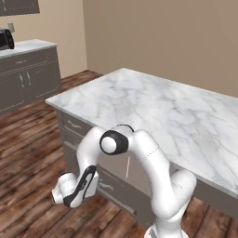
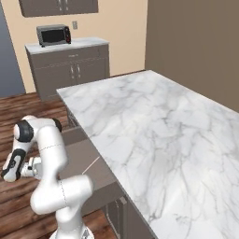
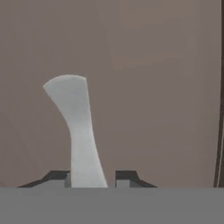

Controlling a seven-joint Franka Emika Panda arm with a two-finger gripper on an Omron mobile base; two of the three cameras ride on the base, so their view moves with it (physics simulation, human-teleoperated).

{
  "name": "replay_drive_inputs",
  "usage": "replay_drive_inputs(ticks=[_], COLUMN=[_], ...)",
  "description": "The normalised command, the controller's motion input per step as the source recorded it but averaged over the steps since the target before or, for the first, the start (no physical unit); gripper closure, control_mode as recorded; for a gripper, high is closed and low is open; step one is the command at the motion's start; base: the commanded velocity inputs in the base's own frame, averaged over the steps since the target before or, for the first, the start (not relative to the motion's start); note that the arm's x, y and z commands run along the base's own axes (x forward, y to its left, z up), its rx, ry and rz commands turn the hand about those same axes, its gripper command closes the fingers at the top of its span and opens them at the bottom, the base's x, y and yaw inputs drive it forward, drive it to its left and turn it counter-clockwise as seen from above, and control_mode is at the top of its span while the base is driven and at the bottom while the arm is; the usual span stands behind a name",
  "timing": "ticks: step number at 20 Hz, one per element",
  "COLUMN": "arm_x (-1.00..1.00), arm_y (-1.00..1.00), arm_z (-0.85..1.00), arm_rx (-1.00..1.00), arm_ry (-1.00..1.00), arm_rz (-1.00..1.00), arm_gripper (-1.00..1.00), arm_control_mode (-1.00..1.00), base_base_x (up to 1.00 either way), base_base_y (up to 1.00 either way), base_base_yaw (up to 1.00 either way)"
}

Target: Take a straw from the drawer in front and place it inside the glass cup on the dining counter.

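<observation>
Gripper (image 3: 90,177) jaws narrowly parted around the drawer's curved silver handle (image 3: 76,131), dark flat drawer (image 2: 86,161) front beyond and pulled out beneath the dining counter (image 1: 153,111), straw (image 2: 92,164) lying inside at the arm's 3 o'clock, toaster oven (image 2: 53,34) at 12 o'clock.
</observation>
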Motion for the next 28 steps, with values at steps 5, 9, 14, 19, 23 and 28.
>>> replay_drive_inputs(ticks=[5, 9, 14, 19, 23, 28], arm_x=[-0.89, -0.90, -0.76, -0.63, -0.44, -0.09], arm_y=[0.47, 0.40, 0.21, -0.09, -0.25, -0.33], arm_z=[-0.01, -0.01, 0.11, 0.96, 1.00, 1.00], arm_rx=[0.00, 0.00, 0.00, 0.12, 0.25, 0.30], arm_ry=[0.00, 0.00, -0.03, -0.08, -0.03, 0.00], arm_rz=[0.00, 0.00, 0.00, 0.00, 0.00, 0.00], arm_gripper=[1.00, 1.00, -1.00, -1.00, -1.00, -1.00], arm_control_mode=[-1.00, -1.00, -1.00, -1.00, -1.00, -1.00], base_base_x=[0.00, 0.00, 0.00, 0.00, 0.00, 0.00], base_base_y=[0.00, 0.00, 0.00, 0.00, 0.00, 0.00], base_base_yaw=[0.00, 0.00, 0.00, 0.00, 0.00, 0.00])
